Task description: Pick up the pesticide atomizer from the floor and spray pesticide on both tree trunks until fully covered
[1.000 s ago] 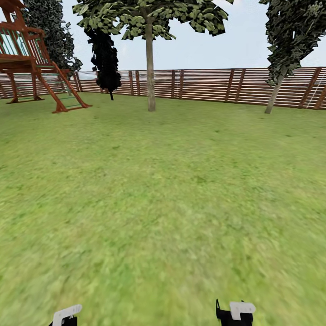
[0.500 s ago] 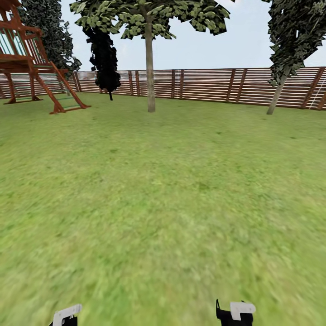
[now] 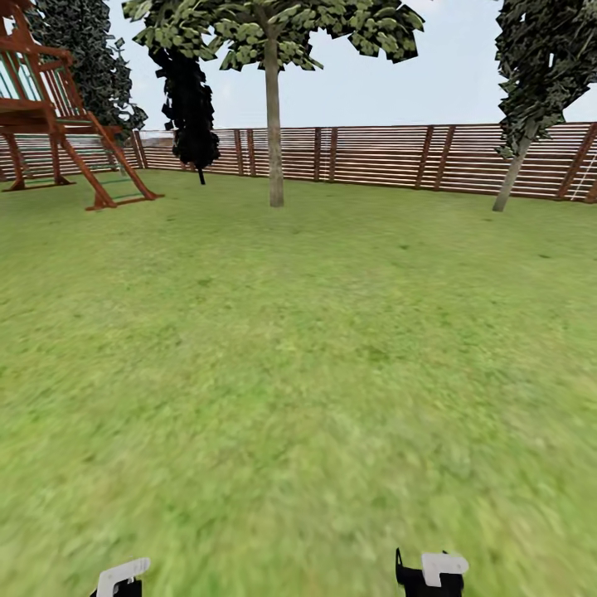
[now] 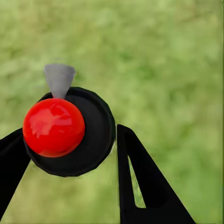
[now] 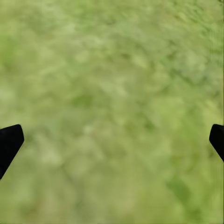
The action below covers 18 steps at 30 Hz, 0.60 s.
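From my seat, the far left of the head view holds a red-brown wooden play tower [image 3: 50, 108] with a sloping ladder, and just beside it a narrow black cone-shaped tree [image 3: 189, 108] in front of the slatted fence [image 3: 373, 153]. Near the middle stands the first tree [image 3: 274, 33], its straight grey-brown tree trunk [image 3: 274, 124] rising bare from the lawn [image 3: 298, 348]. Well apart, at the right edge, the second tree [image 3: 539, 58] leans on a thinner trunk [image 3: 510, 178] close to the fence.

Down at the lower edge I see the left pincer [image 3: 120, 576] and the right pincer [image 3: 431, 572], both low over the grass. In the left wrist view the left pincer's black fingers [image 4: 140, 186] sit either side of the pesticide atomizer [image 4: 70, 130], a dark round body with a glossy red ball and a small grey nozzle; the fingers look closed against it, so I take it as gripped. In the right wrist view the right pincer's fingertips [image 5: 9, 142] stand wide apart with nothing but grass between them.

I judge the pickup done and the approach underway. Both trunks are well away, so next I need to drive toward the middle trunk, lift the left arm and aim the nozzle at the bark.
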Tool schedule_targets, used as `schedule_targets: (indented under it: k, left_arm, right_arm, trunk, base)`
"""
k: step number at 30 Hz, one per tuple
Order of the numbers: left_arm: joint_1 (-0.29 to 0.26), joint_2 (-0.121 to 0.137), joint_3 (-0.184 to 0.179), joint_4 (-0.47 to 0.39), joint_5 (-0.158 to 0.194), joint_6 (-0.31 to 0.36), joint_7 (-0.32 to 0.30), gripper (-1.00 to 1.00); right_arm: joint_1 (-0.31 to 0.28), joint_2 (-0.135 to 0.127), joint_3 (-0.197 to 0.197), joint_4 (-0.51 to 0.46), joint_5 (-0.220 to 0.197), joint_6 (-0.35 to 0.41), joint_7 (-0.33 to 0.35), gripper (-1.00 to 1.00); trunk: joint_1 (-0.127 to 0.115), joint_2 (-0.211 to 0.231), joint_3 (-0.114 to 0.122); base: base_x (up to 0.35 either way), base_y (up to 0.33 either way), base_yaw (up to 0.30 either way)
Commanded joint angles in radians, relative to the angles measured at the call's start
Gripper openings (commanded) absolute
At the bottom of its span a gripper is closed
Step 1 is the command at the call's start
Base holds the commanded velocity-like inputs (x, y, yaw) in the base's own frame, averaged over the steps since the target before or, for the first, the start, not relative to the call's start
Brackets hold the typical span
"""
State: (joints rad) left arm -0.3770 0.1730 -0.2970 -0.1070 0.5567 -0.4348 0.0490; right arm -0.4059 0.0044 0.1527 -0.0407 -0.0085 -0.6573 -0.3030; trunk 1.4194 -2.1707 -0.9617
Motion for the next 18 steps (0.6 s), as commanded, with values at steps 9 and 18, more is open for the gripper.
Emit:
schedule_targets:
  k: [9, 18]
  left_arm:
    - [0.0, 0.0, -0.008, 0.0, 0.003, -0.002, 0.005, -1.0]
    - [0.0, 0.0, -0.008, 0.0, 0.003, -0.002, 0.005, -1.0]
  right_arm:
    - [-0.001, 0.0, 0.008, 0.001, -0.001, -0.001, -0.008, 1.0]
    - [-0.001, 0.0, 0.008, 0.001, -0.001, -0.001, -0.008, 1.0]
  trunk:
    - [0.0, 0.0, -0.001]
    - [0.0, 0.0, -0.001]
  base:
    - [0.345, 0.0, 0.0]
    - [0.345, 0.0, 0.0]
